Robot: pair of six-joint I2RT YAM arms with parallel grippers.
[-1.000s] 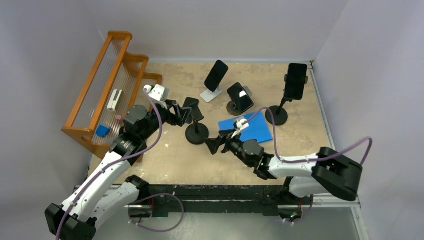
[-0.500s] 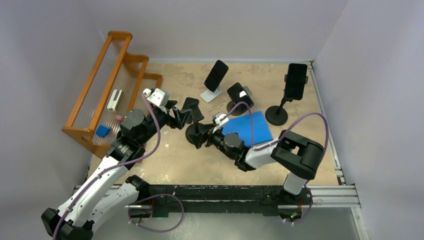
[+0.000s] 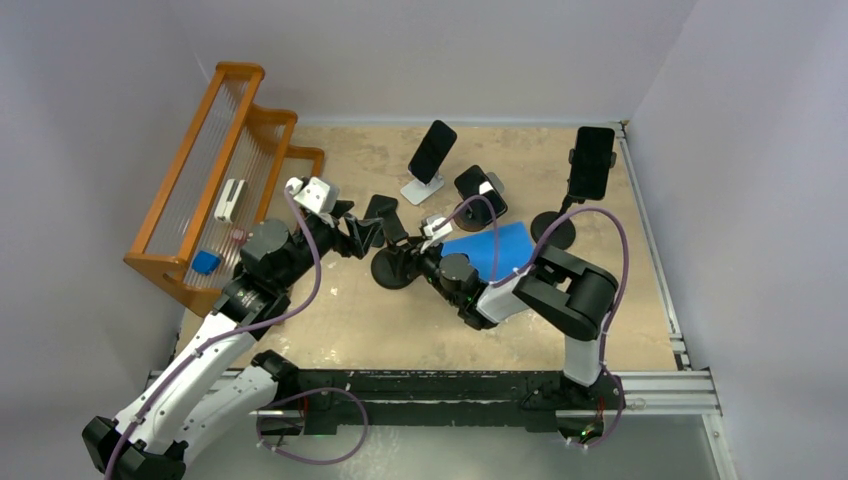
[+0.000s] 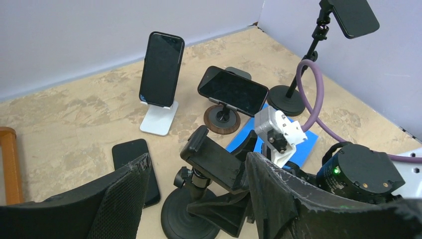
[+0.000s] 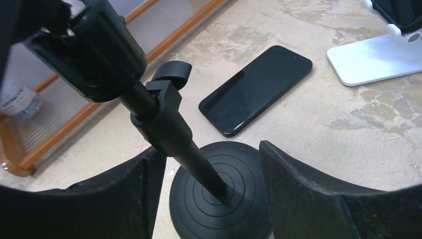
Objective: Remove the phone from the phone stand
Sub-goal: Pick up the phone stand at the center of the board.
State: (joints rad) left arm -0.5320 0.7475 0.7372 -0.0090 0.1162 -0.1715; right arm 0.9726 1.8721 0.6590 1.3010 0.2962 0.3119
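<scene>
Pale walls close along top and both sides of top view. Orange rack (image 3: 215, 170) against left edge; white stand (image 3: 420, 188) and tall stand (image 3: 553, 228) crowded upper centre to upper right. Free desk (image 3: 340, 320) lower centre.
Phone (image 5: 256, 89) flat on desk, off phone stand (image 5: 164, 124), just beyond its round base, outside both pairs of fingers.
Right fingers (image 5: 298, 194) parted, straddling stand pole, gap each side, gripping nothing.
Left fingers (image 4: 127, 194) spread wide, empty cradle framed between, nothing held.
Mottled tan desk.
</scene>
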